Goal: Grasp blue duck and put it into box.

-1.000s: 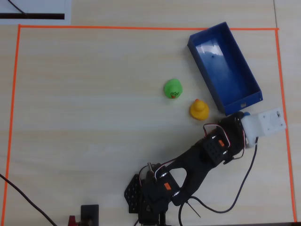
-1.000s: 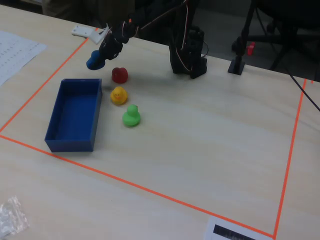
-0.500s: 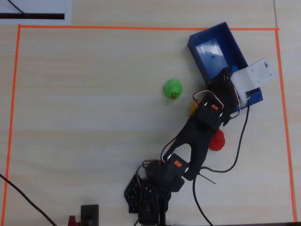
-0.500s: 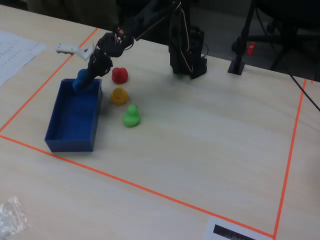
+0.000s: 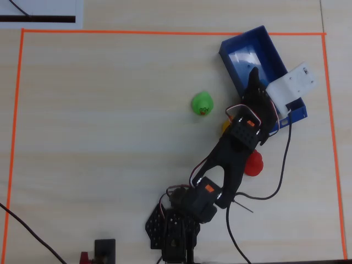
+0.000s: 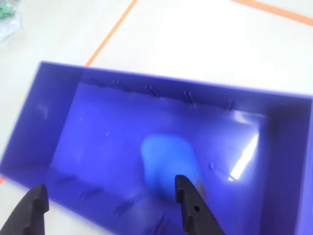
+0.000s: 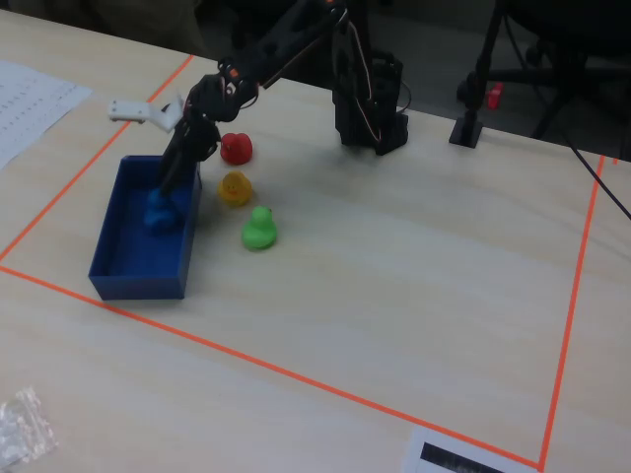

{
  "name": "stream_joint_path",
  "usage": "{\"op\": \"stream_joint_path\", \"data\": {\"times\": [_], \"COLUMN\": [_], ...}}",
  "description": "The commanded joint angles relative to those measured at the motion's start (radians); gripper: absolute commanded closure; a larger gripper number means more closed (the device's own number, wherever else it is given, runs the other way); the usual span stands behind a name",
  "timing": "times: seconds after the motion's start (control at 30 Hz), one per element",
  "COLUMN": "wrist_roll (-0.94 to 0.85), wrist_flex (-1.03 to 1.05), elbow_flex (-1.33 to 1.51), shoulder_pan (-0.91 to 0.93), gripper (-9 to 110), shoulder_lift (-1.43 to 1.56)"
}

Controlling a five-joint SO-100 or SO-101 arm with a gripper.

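Observation:
The blue duck (image 6: pixel 166 164) lies blurred on the glossy floor of the deep-blue box (image 6: pixel 49 98), free of the gripper. In the fixed view the duck (image 7: pixel 158 212) sits near the far end of the box (image 7: pixel 138 281). My gripper (image 6: pixel 108 183) hangs just above the box with its jaws wide apart and empty; one black fingertip (image 6: pixel 188 196) is in front of the duck. In the overhead view the gripper (image 5: pixel 257 82) is over the box (image 5: pixel 242 39) and hides the duck.
A green duck (image 7: pixel 259 229), a yellow duck (image 7: pixel 235 187) and a red duck (image 7: pixel 235 148) stand on the table right of the box. Orange tape (image 7: pixel 296 374) frames the work area. A clear plastic bag (image 7: pixel 25 429) lies outside it.

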Motion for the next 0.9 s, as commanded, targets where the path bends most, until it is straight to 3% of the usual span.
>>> {"op": "stream_joint_path", "data": {"times": [0.0, 0.07, 0.33, 0.53, 0.87], "wrist_roll": [0.017, 0.018, 0.031, 0.037, -0.046], "wrist_flex": [0.084, 0.186, 0.483, 0.821, 1.080], "elbow_flex": [0.210, 0.347, 0.801, 0.997, 1.163], "shoulder_pan": [-0.083, -0.163, -0.512, -0.683, -0.744], "gripper": [95, 101, 101, 101, 101], "shoulder_lift": [0.360, 0.537, 1.124, 1.532, 1.717]}}
